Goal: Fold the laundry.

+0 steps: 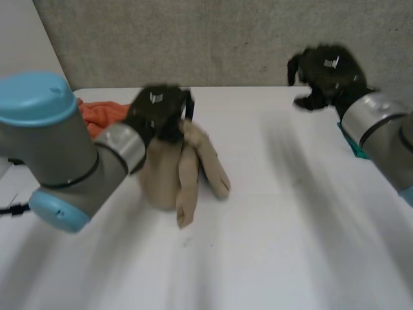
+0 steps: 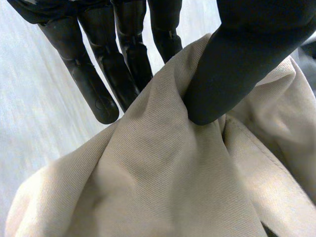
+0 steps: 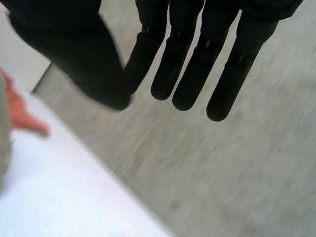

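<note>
Head view: the left hand (image 1: pixel 158 113) holds a bunched beige cloth (image 1: pixel 187 171) from above, left of centre on the white table (image 1: pixel 277 213). The cloth hangs upright, its long folds running down from the hand to the tabletop. An orange cloth (image 1: pixel 100 115) lies behind it. The right hand (image 1: pixel 326 71) is raised well apart, at the far right.

Left wrist view: the thumb (image 2: pixel 232 64) pinches the cloth's top against the fingers (image 2: pixel 98 89).

Right wrist view: the fingers (image 3: pixel 192 64) are straight, spread and hold nothing.
</note>
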You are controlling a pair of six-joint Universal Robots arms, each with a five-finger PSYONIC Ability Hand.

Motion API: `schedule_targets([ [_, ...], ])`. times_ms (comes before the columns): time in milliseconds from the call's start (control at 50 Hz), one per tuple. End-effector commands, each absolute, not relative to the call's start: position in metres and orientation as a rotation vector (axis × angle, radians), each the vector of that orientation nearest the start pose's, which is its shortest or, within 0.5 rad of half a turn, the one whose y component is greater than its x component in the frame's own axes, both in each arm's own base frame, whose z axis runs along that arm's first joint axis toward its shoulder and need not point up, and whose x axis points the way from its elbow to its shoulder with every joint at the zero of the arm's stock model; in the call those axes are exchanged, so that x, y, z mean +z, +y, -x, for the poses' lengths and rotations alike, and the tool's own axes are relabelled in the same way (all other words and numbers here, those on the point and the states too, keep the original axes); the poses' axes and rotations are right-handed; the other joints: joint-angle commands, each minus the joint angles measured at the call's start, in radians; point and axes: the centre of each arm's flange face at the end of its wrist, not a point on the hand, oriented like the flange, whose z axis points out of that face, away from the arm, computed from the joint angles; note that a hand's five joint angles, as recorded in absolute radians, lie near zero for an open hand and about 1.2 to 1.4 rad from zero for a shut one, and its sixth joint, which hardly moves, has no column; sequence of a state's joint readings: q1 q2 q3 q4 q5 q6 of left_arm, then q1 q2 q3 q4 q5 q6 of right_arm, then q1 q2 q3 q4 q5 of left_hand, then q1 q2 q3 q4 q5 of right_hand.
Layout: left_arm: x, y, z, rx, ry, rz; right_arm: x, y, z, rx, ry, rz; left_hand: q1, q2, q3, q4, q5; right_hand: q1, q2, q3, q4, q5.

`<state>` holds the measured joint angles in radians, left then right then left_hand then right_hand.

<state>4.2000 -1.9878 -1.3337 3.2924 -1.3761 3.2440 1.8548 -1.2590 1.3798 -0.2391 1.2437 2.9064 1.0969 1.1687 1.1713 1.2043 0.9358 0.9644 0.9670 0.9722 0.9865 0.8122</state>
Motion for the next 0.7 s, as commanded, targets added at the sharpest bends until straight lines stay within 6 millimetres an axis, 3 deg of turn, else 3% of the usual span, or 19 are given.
schedule_targets([
  [20, 0.193, -0.248, 0.305, -2.063, 2.660, -1.056, 0.217, -0.320, -0.260, -1.854, 2.037, 0.887, 0.005, -0.067, -0.069, -0.102, -0.008, -0.444, -0.447, -0.452, -0.466, -0.467],
  [80, 0.196, -0.237, 0.302, -2.053, 2.664, -1.059, 0.197, -0.317, -0.259, -1.753, 2.119, 0.914, -0.460, -0.531, -0.534, -0.567, -0.473, -0.550, -0.553, -0.558, -0.573, -0.573],
  [220, 0.233, -0.218, 0.288, -2.193, 2.559, -1.003, 0.184, -0.302, -0.271, -1.609, 2.169, 0.776, -0.469, -0.541, -0.544, -0.577, -0.483, -0.583, -0.586, -0.591, -0.605, -0.605],
  [320, 0.247, -0.211, 0.275, -2.256, 2.491, -0.879, 0.181, -0.291, -0.282, -1.503, 2.151, 0.641, -0.469, -0.541, -0.544, -0.577, -0.483, -0.577, -0.580, -0.585, -0.599, -0.599],
  [500, 0.220, -0.203, 0.260, -2.118, 2.574, -0.799, 0.152, -0.282, -0.316, -1.365, 2.132, 0.607, -0.499, -0.571, -0.573, -0.606, -0.512, -0.551, -0.553, -0.558, -0.573, -0.573],
  [600, 0.202, -0.214, 0.255, -2.082, 2.651, -0.698, 0.130, -0.273, -0.337, -1.301, 2.130, 0.658, -0.563, -0.635, -0.638, -0.671, -0.577, -0.539, -0.542, -0.547, -0.561, -0.561],
  [700, 0.192, -0.225, 0.258, -2.091, 2.671, -0.660, 0.124, -0.275, -0.348, -1.337, 2.091, 0.672, -0.598, -0.670, -0.673, -0.706, -0.612, -0.422, -0.424, -0.430, -0.444, -0.444],
])
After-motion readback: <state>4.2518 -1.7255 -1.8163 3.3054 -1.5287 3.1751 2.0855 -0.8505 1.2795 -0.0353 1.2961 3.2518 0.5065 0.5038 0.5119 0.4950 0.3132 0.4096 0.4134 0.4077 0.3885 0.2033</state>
